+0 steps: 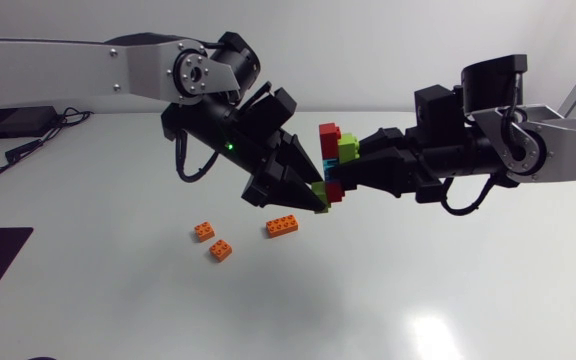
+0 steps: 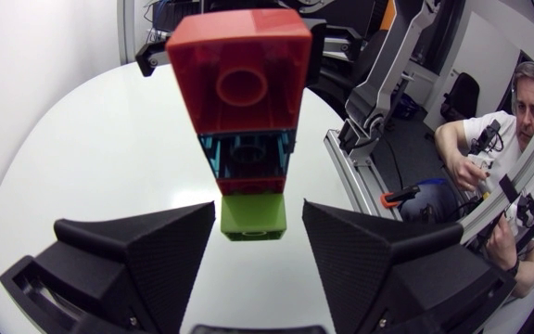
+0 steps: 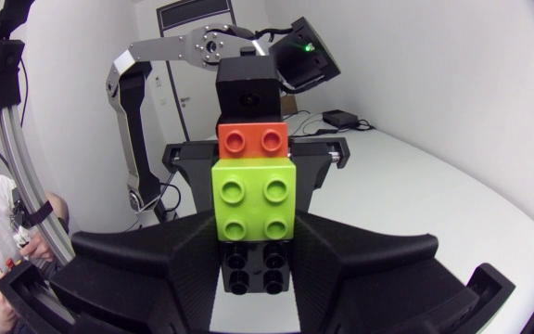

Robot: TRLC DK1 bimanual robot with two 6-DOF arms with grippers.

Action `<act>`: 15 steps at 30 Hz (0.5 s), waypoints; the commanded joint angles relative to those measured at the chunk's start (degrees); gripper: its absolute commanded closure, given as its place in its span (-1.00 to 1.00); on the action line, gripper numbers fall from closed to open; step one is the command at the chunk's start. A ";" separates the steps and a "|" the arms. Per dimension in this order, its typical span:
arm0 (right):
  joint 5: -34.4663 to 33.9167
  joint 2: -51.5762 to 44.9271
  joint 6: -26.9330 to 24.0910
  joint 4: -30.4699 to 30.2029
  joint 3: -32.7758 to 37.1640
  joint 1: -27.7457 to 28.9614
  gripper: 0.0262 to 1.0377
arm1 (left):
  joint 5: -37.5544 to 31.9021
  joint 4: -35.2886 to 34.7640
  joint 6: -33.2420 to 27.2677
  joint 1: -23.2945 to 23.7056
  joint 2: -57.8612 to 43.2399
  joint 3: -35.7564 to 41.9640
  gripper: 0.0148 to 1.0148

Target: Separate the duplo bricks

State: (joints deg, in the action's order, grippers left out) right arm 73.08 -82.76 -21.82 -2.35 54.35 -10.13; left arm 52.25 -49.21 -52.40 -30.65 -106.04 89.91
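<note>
Two hands are facing each other mid-frame: the right hand [image 1: 345, 172] is clamping the brick stack [image 1: 330, 160], while the left hand [image 1: 316, 198] is standing open around its green end brick [image 2: 253, 215], probably needing to close and pull. Only the head view is showing three orange bricks [image 1: 282, 226] lying lower left.

The left gripper [image 2: 259, 206] is open, its fingers [image 2: 137, 246] spread on either side of a green brick [image 2: 253, 215], with a gap showing at one finger. The green brick ends a stack [image 2: 246, 139] held above the table [image 2: 72, 158]. Ahead of it come a teal brick [image 2: 247, 153] and a large red brick [image 2: 239, 79].
</note>
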 commanded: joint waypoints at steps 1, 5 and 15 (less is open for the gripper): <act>0.13 0.32 1.08 0.86 -1.70 0.11 0.74 | -0.48 -0.10 0.99 -0.55 -1.19 2.03 -0.15; 0.05 0.50 1.08 0.86 -1.70 -0.15 0.74 | -1.54 -0.45 0.99 -0.72 -1.10 2.64 -0.08; 0.05 1.11 1.08 0.94 -1.88 0.46 0.74 | -2.77 -0.54 0.63 -1.16 -1.54 2.38 0.27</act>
State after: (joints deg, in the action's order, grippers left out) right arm 72.86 -82.65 -21.82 -2.15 54.09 -10.11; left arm 49.52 -49.25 -52.16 -31.38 -106.15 90.78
